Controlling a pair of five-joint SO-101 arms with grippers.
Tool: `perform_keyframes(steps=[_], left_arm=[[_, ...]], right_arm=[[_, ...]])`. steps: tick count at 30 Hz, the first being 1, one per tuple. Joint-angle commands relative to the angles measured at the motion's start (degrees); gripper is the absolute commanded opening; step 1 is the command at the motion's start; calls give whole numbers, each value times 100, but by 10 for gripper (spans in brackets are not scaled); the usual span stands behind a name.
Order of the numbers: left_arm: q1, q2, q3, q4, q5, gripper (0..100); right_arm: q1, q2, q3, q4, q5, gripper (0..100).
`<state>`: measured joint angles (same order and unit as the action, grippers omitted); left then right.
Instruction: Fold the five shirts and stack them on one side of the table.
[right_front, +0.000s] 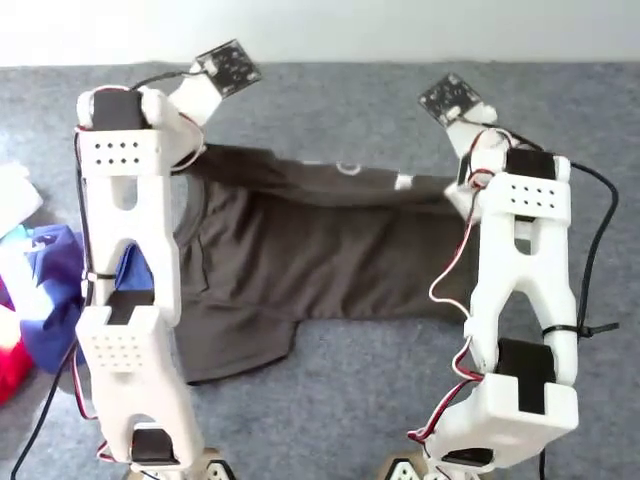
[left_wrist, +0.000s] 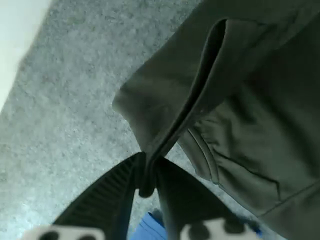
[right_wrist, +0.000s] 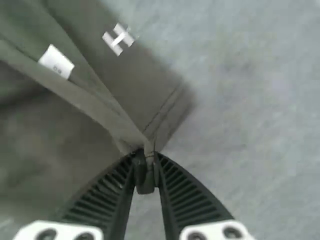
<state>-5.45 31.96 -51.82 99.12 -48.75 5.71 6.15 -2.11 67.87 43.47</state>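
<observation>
One dark shirt (right_front: 300, 260) crosswise, neck leftward

1 dark shirt (right_front: 320, 250); L gripper (left_wrist: 148, 160) + R gripper (right_wrist: 146, 157) = 2; clothes pile (right_front: 45, 290), qty unclear

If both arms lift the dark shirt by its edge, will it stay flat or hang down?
Probably floppy: the dark shirt creases and folds where the left gripper and the right gripper pinch its edge, so the middle would likely sag. It looks thin and light. On the fuzzy grey table it may drag rather than slide.
</observation>
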Motion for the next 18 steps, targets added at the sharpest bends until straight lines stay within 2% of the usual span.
perform_keyframes(steps=[1,4,9,18], left_arm=[[-123,-422,541,158,105,13],[-123,-958,1692,158,97,13],[-70,-2031,3618,141,-123,13],[-88,-2725,5218,141,-123,13]], right_arm=[[13,-295,-246,813,-123,9],[13,-286,-220,1244,-123,9],[66,-286,264,1270,-114,9],[382,-295,563,840,-88,9]])
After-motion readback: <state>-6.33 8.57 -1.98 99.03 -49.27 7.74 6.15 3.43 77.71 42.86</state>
